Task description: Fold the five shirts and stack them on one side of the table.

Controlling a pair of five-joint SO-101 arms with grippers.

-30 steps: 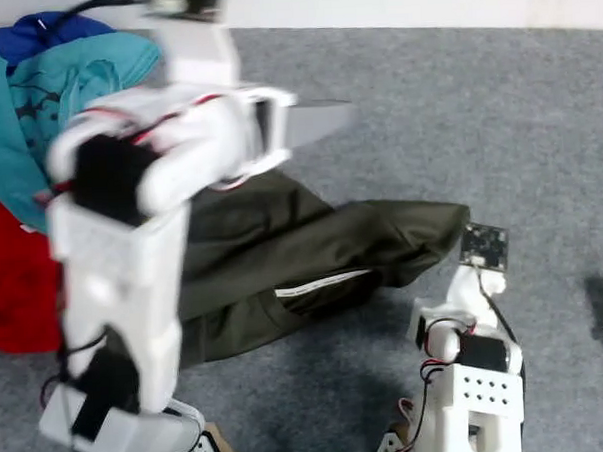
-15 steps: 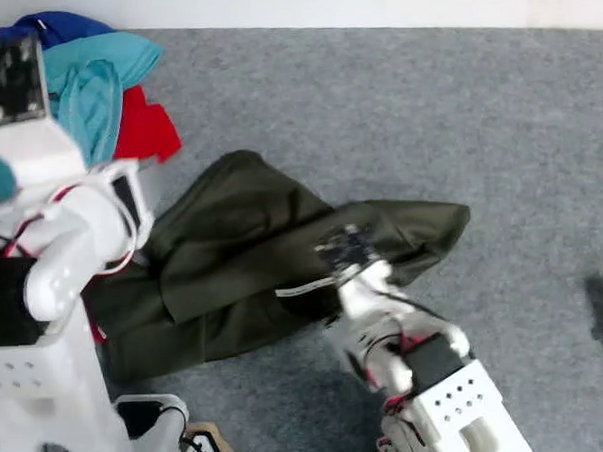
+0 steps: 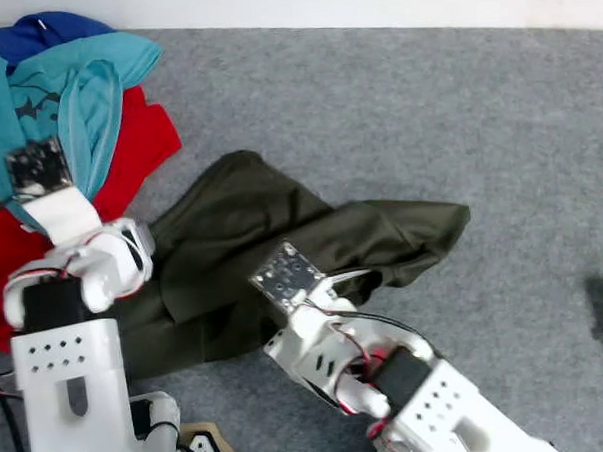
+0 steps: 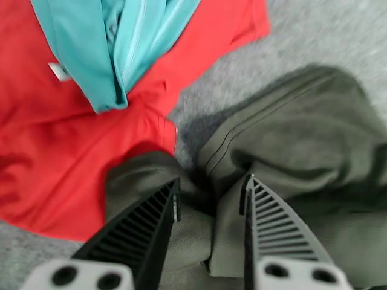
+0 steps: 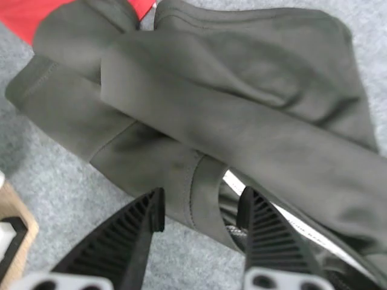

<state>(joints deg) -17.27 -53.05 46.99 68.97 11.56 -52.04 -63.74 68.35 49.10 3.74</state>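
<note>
**While the olive shirt (image 3: 262,238) lies rumpled, folding has hardly begun**

It sits mid-counter (image 3: 426,100), its one edge touching the red shirt (image 3: 143,143). The left gripper (image 4: 211,181) hovers over that edge, fingers apart. The right gripper (image 5: 201,193), likewise spread, hangs above the hem on the olive shirt's opposite side. Next, I'd judge, each must drop and pinch an edge. On the olive shirt's side away from the red and teal shirts (image 3: 85,85), the counter gives room for spreading.

We count one dark olive cloth shirt (image 3: 282,237), one red shirt (image 3: 138,143), one teal shirt (image 3: 85,90), one blue shirt (image 3: 43,27), and two white robot arms (image 3: 67,366) (image 3: 429,406).
</note>
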